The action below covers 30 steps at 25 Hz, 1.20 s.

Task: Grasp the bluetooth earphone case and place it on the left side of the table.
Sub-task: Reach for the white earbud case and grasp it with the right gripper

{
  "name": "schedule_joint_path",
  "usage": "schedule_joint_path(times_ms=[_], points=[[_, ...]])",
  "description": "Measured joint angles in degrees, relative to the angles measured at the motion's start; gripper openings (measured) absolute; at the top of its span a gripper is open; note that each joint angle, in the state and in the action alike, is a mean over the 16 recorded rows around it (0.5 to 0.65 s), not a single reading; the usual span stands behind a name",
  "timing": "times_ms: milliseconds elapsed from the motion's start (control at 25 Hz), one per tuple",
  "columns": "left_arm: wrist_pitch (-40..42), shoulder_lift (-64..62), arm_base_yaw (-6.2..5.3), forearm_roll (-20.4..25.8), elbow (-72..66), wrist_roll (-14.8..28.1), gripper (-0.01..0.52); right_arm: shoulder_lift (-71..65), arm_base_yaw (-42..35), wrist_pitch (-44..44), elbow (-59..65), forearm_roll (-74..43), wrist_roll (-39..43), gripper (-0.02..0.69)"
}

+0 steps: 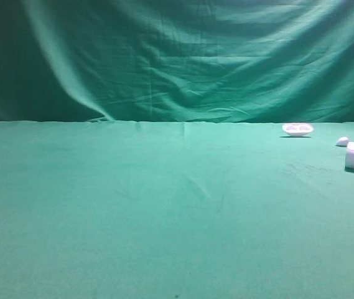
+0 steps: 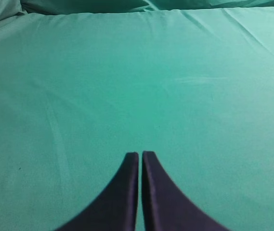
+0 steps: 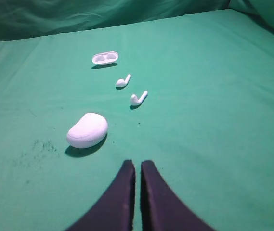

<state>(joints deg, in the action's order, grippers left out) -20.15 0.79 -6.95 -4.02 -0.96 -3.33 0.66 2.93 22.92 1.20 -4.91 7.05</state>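
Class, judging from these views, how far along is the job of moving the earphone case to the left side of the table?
Done: nothing. The earphone case lies at the table's right edge. In hand: nothing; right gripper shut, short of it. Left: grasping, carrying, placing.

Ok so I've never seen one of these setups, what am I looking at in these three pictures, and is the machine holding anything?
This is a robot with two arms. One picture comes from a fixed camera facing the table, which is covered in green cloth. The other two come from small cameras mounted on each arm's wrist, so you look down past that arm's own hand. The dark pair of prongs at the bottom is the left hand in one picture and the right hand in the other. Both are closed and hold nothing.

On the table, ahead of the right hand, lie a rounded white earphone case, two loose white earbuds, and farther back a shallow white tray with two hollows. The fixed camera shows the case at its far right edge.
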Motion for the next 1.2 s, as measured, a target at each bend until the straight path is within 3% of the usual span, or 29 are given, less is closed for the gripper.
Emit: schedule_joint_path(times_ms=[240,560,720,920,1200], points=[[0.00,0.00,0.00,0.00,0.00,0.00,0.000,0.00,0.00,-2.67,0.12,-0.60,0.14,0.000],[0.00,0.00,0.00,0.00,0.00,0.00,0.000,-0.31,0.00,-17.15,-0.73,-1.45,0.77,0.000],[0.00,0.00,0.00,0.00,0.00,0.00,0.000,-2.92,0.00,-20.30,-4.48,-1.60,1.19,0.000],[0.00,0.00,0.00,0.00,0.00,0.00,0.000,-10.60,0.00,-16.01,-12.07,-1.23,2.25,0.000],[0.00,0.00,0.00,0.00,0.00,0.00,0.000,-26.93,0.45,0.02,-24.19,0.24,2.53,0.000]])
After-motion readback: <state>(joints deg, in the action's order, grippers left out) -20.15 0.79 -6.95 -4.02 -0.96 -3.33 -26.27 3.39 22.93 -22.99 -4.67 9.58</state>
